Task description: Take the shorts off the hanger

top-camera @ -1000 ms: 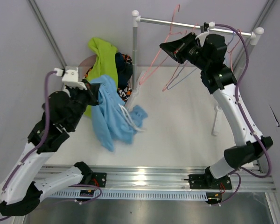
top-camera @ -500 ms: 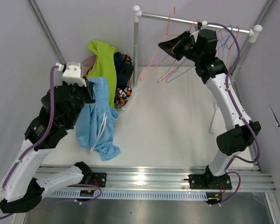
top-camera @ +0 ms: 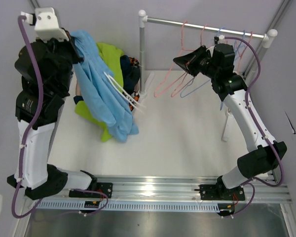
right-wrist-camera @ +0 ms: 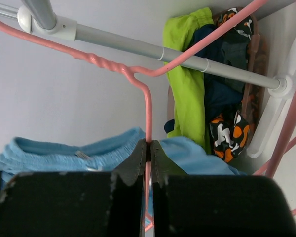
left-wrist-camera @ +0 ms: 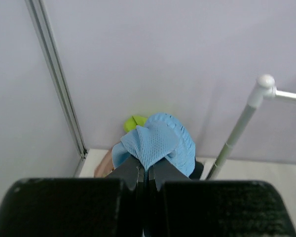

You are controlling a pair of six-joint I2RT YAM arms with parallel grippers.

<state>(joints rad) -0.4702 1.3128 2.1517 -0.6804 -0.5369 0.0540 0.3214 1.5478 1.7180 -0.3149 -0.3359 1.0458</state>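
My left gripper (top-camera: 73, 40) is raised high at the back left and shut on the light blue shorts (top-camera: 104, 96), which hang down from it with white drawstrings dangling. In the left wrist view the jaws (left-wrist-camera: 148, 170) pinch a fold of the blue fabric (left-wrist-camera: 155, 140). The lime green shorts (top-camera: 112, 57), navy shorts (top-camera: 130, 74) and blotch-patterned shorts (top-camera: 134, 97) lie piled by the rack post. My right gripper (top-camera: 179, 59) is shut on the shoulder of a pink hanger (right-wrist-camera: 147, 106), whose hook sits over the rail (right-wrist-camera: 138, 47).
The clothes rail (top-camera: 207, 22) spans the back on two white posts (top-camera: 143, 54). Several more pink and blue hangers (top-camera: 232, 42) hang on it near the right arm. A pinkish container (left-wrist-camera: 103, 168) shows under the pile. Grey walls close in left and back.
My left arm has swung up and towards the back left, lifting the light blue shorts off the table. My right gripper has lowered slightly with the pink hanger, which now hangs from the rail.
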